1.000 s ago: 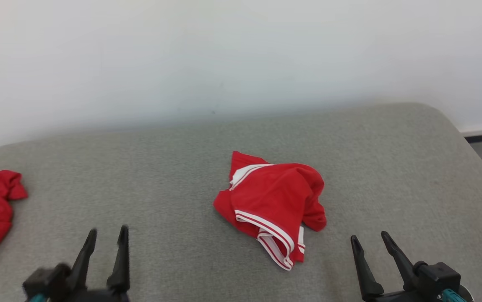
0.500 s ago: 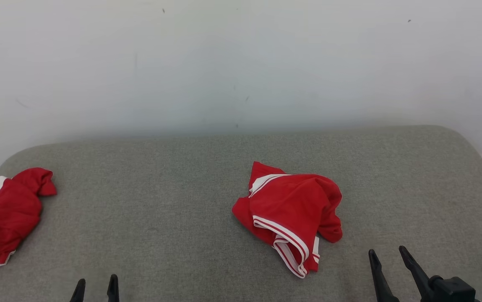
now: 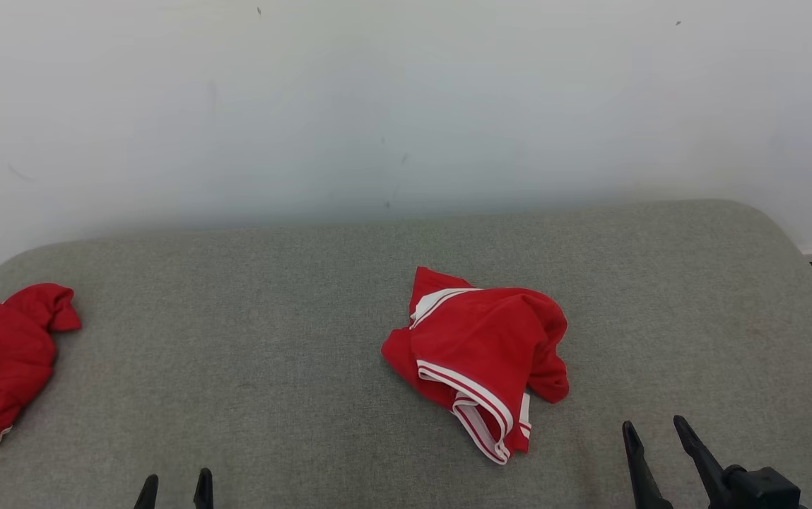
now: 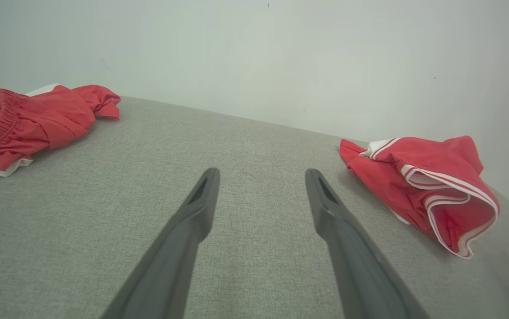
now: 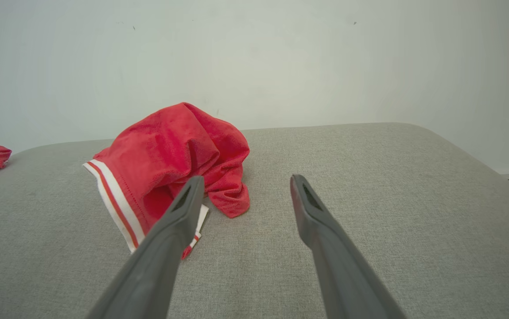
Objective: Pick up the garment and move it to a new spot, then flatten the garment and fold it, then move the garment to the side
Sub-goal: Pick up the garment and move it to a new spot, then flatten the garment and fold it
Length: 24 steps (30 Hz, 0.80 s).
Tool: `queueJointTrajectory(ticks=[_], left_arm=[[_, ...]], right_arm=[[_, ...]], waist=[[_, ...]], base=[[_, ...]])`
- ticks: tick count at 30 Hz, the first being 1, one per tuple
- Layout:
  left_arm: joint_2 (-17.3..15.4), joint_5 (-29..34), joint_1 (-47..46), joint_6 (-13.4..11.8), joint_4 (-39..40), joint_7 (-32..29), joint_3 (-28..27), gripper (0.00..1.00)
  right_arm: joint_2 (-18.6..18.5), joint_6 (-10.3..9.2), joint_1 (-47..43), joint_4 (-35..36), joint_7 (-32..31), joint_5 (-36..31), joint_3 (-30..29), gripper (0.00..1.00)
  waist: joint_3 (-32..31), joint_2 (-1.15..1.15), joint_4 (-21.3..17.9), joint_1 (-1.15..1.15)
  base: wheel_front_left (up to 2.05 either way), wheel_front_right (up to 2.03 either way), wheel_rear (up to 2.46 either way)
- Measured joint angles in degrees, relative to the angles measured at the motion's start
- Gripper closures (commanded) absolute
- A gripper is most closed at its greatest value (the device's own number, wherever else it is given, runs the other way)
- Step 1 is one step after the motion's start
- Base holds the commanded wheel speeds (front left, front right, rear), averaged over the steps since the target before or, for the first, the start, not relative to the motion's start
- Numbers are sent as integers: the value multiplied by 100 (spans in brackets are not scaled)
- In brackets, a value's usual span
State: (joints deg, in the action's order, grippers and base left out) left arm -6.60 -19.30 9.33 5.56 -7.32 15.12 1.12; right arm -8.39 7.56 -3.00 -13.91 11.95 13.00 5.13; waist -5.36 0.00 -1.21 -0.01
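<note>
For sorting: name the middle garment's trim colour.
The trim is white with a red stripe; right wrist view.
</note>
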Motion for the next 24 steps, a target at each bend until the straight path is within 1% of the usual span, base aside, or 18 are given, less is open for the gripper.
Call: queueJointTrajectory(ticks=[16,21,24], left_arm=[[96,66,-75,51,-74,0,-9,0],[83,21,-187,105,-133,-85,265,0],[45,-58,-421,151,-207,-347,592,0]], right_arm=[[30,0,83,-121,20,-1,59,0],[38,0,152,-133,22,0,140,0],[35,0,227,-124,18,3,227,0]], waist=[[46,0,-52,1],[72,0,-116,1],[114,0,-205,1]], base=[[0,0,0],[0,0,0],[0,0,0]])
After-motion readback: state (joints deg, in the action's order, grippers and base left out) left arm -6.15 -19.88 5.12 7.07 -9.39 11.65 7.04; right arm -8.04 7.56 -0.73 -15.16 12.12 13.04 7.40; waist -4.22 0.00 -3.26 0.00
